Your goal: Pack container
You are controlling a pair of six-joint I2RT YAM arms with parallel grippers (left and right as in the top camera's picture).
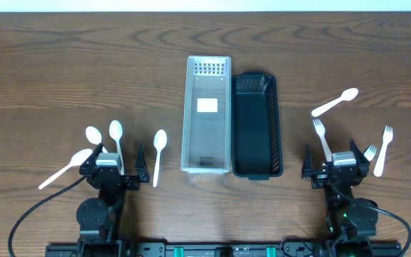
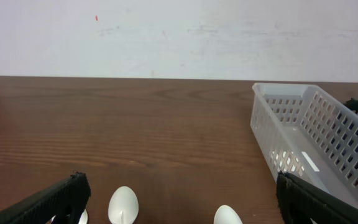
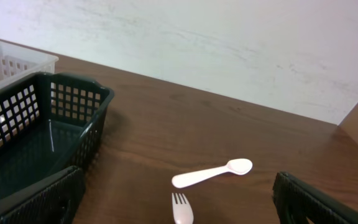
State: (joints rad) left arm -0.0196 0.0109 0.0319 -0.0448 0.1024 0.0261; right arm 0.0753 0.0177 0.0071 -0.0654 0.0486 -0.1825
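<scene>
Overhead view: spoons (image 1: 160,140) lie lengthwise by the open, empty left end effector (image 1: 118,163), forks (image 1: 320,131) by the open right end effector (image 1: 335,160), containers (image 1: 188,121) between.

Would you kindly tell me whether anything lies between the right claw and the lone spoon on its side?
Yes: a fork lies directly between the open right claw and that spoon; nothing else visible does.

Overhead straight down, wrist views low, forward-facing, sharing white basket (image 1: 207,135)
</scene>
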